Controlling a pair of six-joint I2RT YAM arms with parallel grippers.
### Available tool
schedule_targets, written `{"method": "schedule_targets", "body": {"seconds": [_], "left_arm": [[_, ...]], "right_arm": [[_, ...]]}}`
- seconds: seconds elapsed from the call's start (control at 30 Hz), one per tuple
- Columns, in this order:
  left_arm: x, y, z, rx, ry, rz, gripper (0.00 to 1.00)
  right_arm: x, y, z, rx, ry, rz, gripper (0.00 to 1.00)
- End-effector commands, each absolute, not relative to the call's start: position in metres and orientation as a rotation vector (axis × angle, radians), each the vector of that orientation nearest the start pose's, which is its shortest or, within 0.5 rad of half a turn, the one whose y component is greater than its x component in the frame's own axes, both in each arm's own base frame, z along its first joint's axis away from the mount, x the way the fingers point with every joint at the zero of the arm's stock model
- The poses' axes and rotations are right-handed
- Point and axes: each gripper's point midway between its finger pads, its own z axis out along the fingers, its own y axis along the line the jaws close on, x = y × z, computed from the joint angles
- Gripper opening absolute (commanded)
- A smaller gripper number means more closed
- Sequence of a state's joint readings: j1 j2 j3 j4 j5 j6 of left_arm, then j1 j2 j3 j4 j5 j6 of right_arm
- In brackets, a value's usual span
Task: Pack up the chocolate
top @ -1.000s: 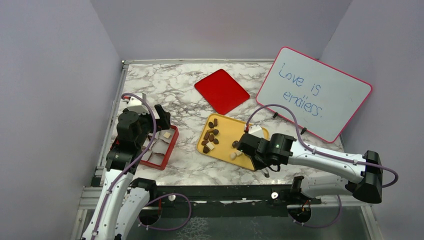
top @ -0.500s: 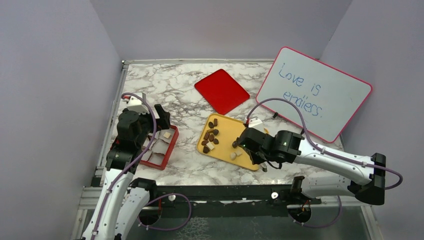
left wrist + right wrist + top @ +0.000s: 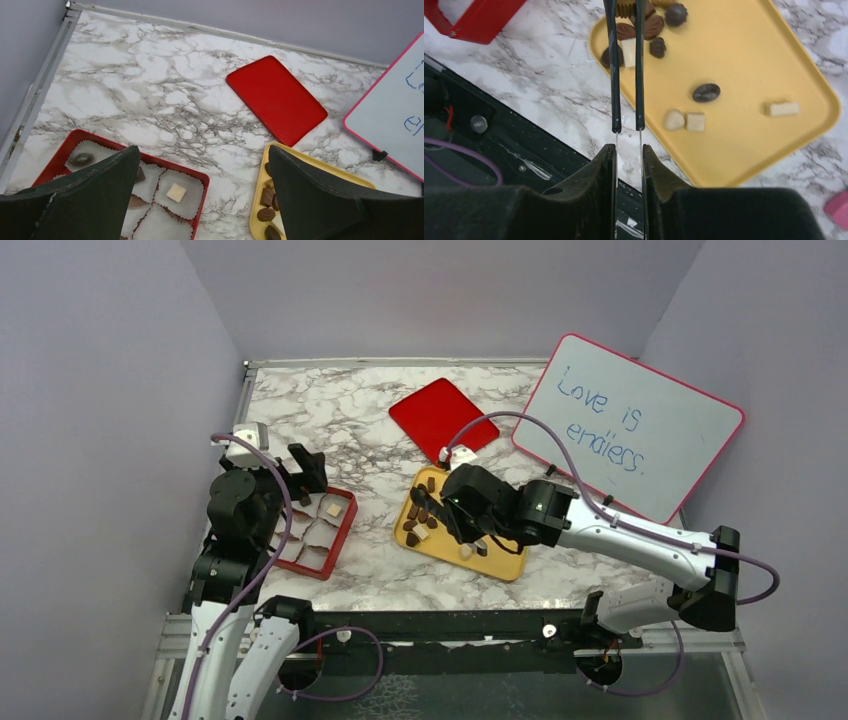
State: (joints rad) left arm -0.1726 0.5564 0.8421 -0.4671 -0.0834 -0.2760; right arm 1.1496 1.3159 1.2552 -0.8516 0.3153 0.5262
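- My right gripper [image 3: 629, 150] is pressed onto the tweezers [image 3: 615, 75]. Their arms stand narrowly apart and reach across the tray [image 3: 749, 65].
- Most of the chocolate [image 3: 644, 30] lies heaped along the tray edge that faces the box [image 3: 170, 164]. A few loose pieces sit apart on the bare middle of the tray.
- The tweezer tips leave the top of the wrist view beside a ridged piece [image 3: 626, 7]. I cannot tell whether it is pinched.
- My left gripper [image 3: 203, 148] hangs spread wide over the box at the left edge of the counter [image 3: 150, 85], holding nothing.
- The box holds a cream square [image 3: 176, 192] and a dark oval [image 3: 81, 159] in separate cups. Another cup holds a small dark piece.
- The step in hand, as I read it, is carrying one picked piece to the box.
- To do it well, I would keep one tip on each side of the piece and move smoothly. The ridged piece should grip better than a smooth oval.
- The swing is the risk. The tips are narrow, so a jerk could let the piece fall short of the box.
- I would stay up clear of the heap while swinging toward the box.
- The left gripper sits right over the cups, so I would draw it back first to keep the arms from meeting there.
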Motion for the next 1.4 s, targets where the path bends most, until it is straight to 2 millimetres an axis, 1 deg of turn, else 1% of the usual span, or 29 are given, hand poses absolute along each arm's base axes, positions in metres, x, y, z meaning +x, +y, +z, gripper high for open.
{"method": "schedule_targets", "body": {"seconds": [0.0,0.07,0.2,0.33,0.4,0.43,0.5,0.67,0.8,1.0,1.1,1.37], "left_arm": [[0.243,-0.031,0.324,-0.187,1.688,-0.226,0.99],[0.243,-0.027,0.33,-0.204,1.673,-0.214,0.99],[0.244,-0.024,0.342,-0.216,1.655,-0.199,0.99],[0.243,-0.019,0.352,-0.238,1.632,-0.185,0.99],[0.243,-0.016,0.355,-0.26,1.621,-0.174,0.99],[0.242,-0.014,0.358,-0.27,1.612,-0.17,0.99],[0.241,-0.011,0.361,-0.289,1.602,-0.161,0.99],[0.238,-0.006,0.371,-0.301,1.576,-0.141,0.99],[0.235,0.001,0.381,-0.295,1.553,-0.099,0.99],[0.231,0.007,0.392,-0.305,1.523,-0.069,0.99],[0.231,0.008,0.395,-0.305,1.518,-0.066,0.99],[0.227,0.009,0.393,-0.3,1.514,-0.06,0.99]], "right_arm": [[0.179,0.332,0.224,-0.694,2.232,0.537,0.25],[0.181,0.349,0.23,-0.728,2.196,0.587,0.25],[0.181,0.383,0.239,-0.831,2.114,0.703,0.25],[0.187,0.407,0.24,-0.892,2.054,0.732,0.25],[0.19,0.418,0.236,-0.927,2.046,0.731,0.25],[0.191,0.425,0.231,-0.946,2.051,0.732,0.25],[0.191,0.434,0.229,-0.969,2.041,0.747,0.25],[0.19,0.459,0.213,-1.038,2.034,0.798,0.26],[0.19,0.47,0.194,-1.066,2.053,0.764,0.26],[0.178,0.482,0.178,-1.205,1.993,0.71,0.27],[0.172,0.487,0.17,-1.267,1.975,0.688,0.29],[0.171,0.495,0.153,-1.31,1.966,0.572,0.31]]}}
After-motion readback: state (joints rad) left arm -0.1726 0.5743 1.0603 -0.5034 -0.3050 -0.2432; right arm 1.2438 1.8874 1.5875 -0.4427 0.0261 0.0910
